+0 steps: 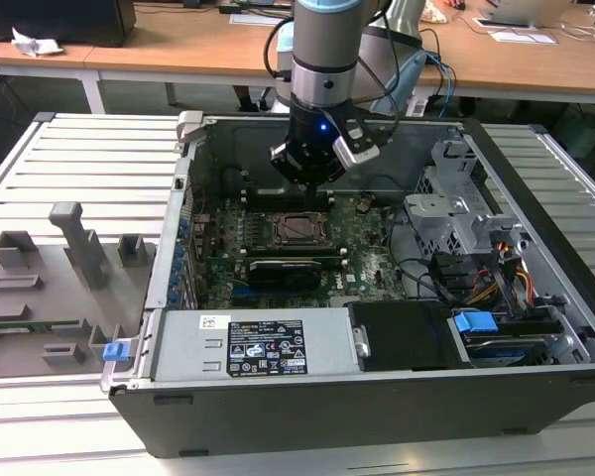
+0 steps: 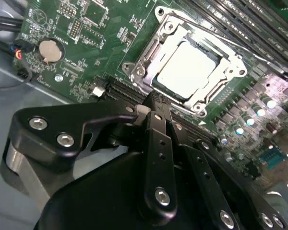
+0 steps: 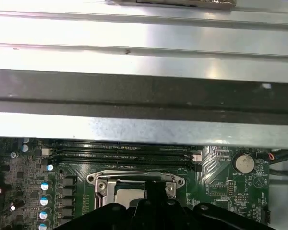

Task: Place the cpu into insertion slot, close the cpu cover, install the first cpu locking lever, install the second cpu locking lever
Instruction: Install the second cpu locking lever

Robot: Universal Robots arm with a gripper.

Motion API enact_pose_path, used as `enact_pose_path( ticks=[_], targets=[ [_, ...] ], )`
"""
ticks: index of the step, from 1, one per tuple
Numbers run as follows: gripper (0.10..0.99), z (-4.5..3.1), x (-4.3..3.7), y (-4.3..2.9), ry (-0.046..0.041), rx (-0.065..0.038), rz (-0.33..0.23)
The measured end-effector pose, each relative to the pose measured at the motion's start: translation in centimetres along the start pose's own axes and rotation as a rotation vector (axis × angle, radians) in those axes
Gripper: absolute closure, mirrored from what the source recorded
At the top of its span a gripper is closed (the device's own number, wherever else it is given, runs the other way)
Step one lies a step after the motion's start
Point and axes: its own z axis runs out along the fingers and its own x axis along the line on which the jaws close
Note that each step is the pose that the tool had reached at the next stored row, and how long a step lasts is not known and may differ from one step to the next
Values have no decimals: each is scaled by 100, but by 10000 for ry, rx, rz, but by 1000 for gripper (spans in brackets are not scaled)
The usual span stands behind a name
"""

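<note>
The cpu [image 2: 189, 67] lies in the insertion slot [image 1: 299, 228] on the green motherboard [image 2: 81, 72], its pale metal top showing through a square window. The cpu cover [image 2: 146, 55], a silvery frame, lies flat over it in both wrist views. My gripper [image 2: 155, 98] hangs just above the board at one edge of the socket, fingers together with nothing between them. In the exterior view the gripper [image 1: 307, 178] is low inside the open computer case, just behind the socket. The first wrist view has the cpu [image 3: 129, 194] and cover [image 3: 102, 184] right in front of the gripper [image 3: 156, 189].
Long black memory slots [image 3: 120, 153] run beside the socket. A coin battery [image 2: 50, 49] and cables sit near it. A black card [image 1: 283, 268] lies in front of the socket, a metal drive cage [image 1: 456, 208] to the exterior view's right, the case wall [image 3: 144, 96] close behind.
</note>
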Motion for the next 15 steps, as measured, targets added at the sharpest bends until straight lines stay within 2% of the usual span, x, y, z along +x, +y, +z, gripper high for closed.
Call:
enact_pose_path(
  ticks=[3, 15],
  targets=[
    [980, -2, 1, -18, 2, 9, 0],
    [980, -4, 6, -169, 2, 9, 0]
  ],
)
